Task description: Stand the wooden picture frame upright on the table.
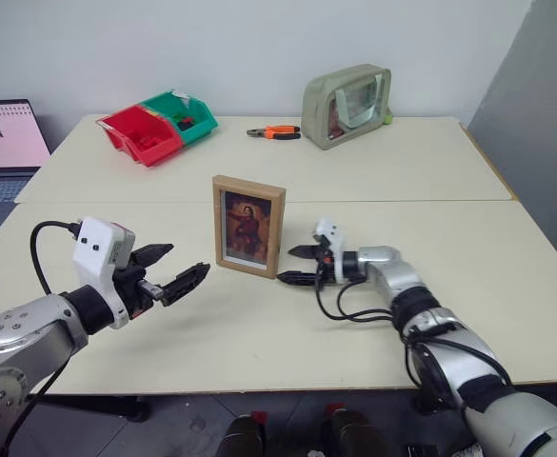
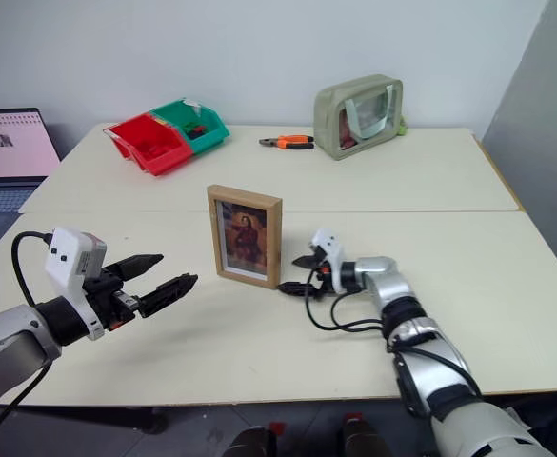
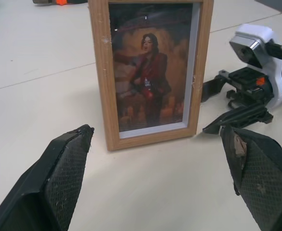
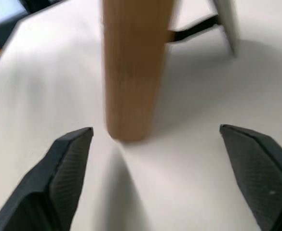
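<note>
The wooden picture frame [image 1: 248, 226] stands upright on the cream table [image 1: 259, 324], its portrait of a red-clothed figure facing me. My right gripper [image 1: 296, 266] moves low over the table just right of the frame, open, with its fingers apart from the frame's side edge [image 4: 133, 72]. My left gripper [image 1: 170, 269] hovers open to the frame's left, a short gap away, nothing between its fingers [image 3: 63, 178]. The left wrist view looks straight at the portrait [image 3: 150, 72] and at the right gripper [image 3: 237, 106] beside it.
At the back of the table are a red bin [image 1: 142, 131] and a green bin [image 1: 185, 114], orange-handled pliers [image 1: 275, 132] and a grey-green pouch [image 1: 347, 105]. A laptop [image 1: 2, 152] sits off the table's left. A seam [image 1: 402, 201] runs across the tabletop behind the frame.
</note>
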